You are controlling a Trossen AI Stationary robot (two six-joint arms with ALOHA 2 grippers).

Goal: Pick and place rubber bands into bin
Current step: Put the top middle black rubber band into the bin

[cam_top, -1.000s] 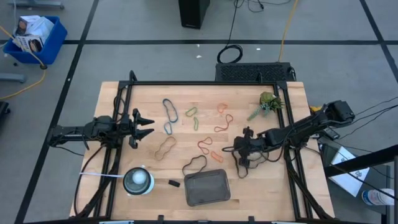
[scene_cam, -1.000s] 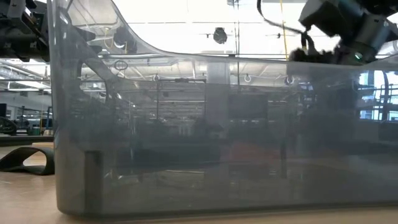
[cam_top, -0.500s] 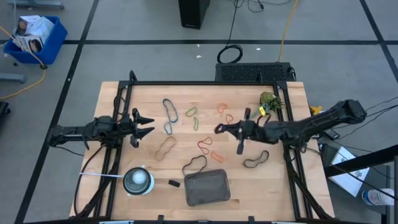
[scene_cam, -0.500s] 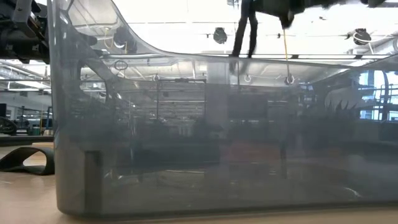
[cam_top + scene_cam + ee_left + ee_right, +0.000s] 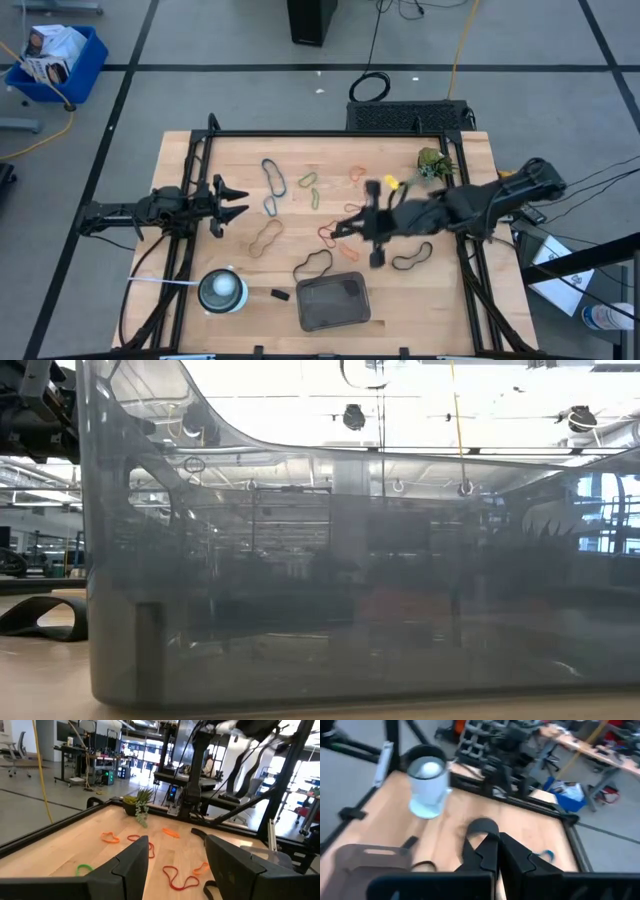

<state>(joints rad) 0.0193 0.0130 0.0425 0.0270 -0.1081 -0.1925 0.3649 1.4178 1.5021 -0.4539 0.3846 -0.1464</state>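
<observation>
On the tabletop (image 5: pixel 200 160) your rubber bands (image 5: pixel 272 178) lie scattered; the bin (image 5: pixel 334 301) looks empty. Right gripper (image 5: pixel 362 228) fingers pressed together, left gripper (image 5: pixel 232 201) spread.

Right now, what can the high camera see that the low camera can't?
Only the high view shows the rubber bands spread over the table, the white cup, and both pincers clearly: the left pincer waiting at the left side, the right pincer over the middle. Only the low view shows the room, seen hazily through the bin, which fills that picture. Both show the bin and the table.
</observation>
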